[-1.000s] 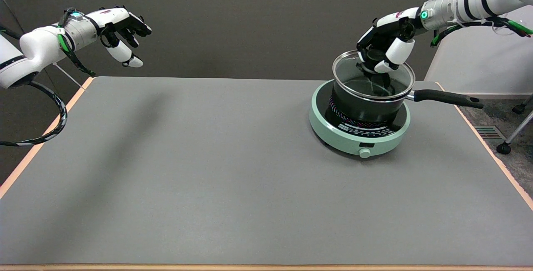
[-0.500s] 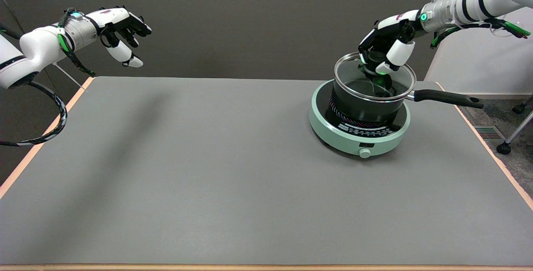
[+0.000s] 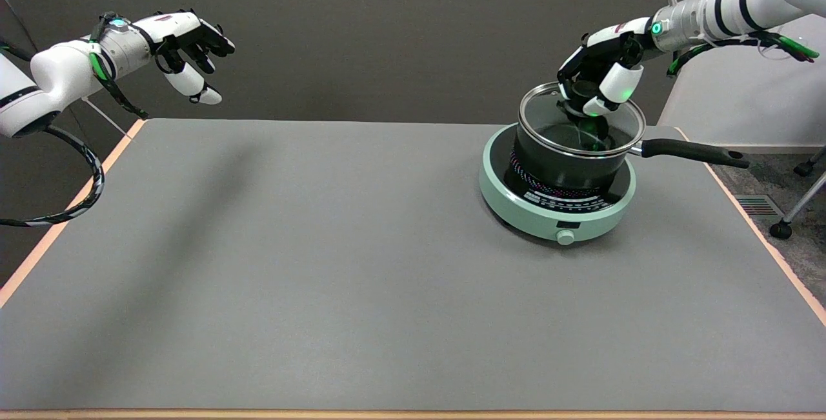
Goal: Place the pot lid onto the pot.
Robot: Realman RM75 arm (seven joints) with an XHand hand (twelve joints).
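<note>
A black pot [image 3: 560, 171] with a long black handle [image 3: 694, 151] stands on a mint-green induction cooker [image 3: 516, 210] at the table's far right. The glass pot lid [image 3: 552, 126], rimmed in metal, lies across the pot's mouth and looks nearly level. My right hand [image 3: 601, 78] reaches in from the upper right and curls over the lid's black knob, gripping it. A green light glows on the hand. The fingers hide most of the knob.
The cooker's dial [image 3: 566, 237] faces the near side. The pot handle points right, toward the table's right edge [image 3: 755, 233]. The idle left hand [image 3: 187, 39] hangs in the air at the upper left. Grey table mat [image 3: 335, 265] spreads left of the cooker.
The lid has come down from a tilt and settled flatter on the pot's rim. My right hand has kept its hold on the knob and shifted slightly right.
</note>
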